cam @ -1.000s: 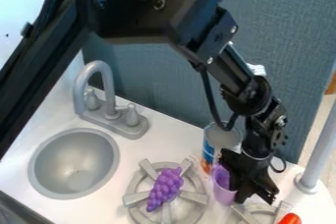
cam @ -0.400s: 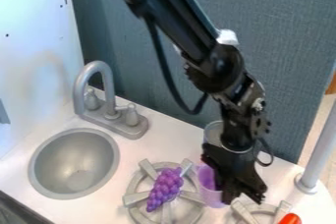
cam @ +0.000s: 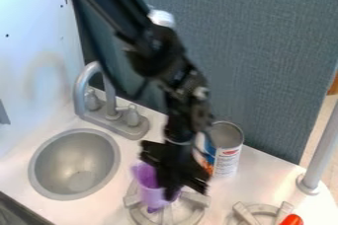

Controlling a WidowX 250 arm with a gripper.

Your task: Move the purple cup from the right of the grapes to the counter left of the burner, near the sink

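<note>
The gripper (cam: 173, 179) hangs over the left stove burner (cam: 137, 213), shut on a purple cup (cam: 151, 195). The cup is upright at the gripper's left side, its opening facing up and its lower part in front of the burner. Most of the purple grapes on that burner are hidden behind the cup; a small purple bit shows under its base. Whether the cup touches the grapes, I cannot tell.
An opened can (cam: 226, 156) stands right of the gripper. The sink (cam: 74, 165) and grey faucet (cam: 99, 88) are at the left. A second burner (cam: 264, 210), a red object (cam: 291, 220) and a grey post (cam: 316, 155) are at the right.
Arm and gripper have moved left, and the purple cup has moved left with them from beside the can to over the left burner. The can is now more exposed, the grapes mostly covered.
</note>
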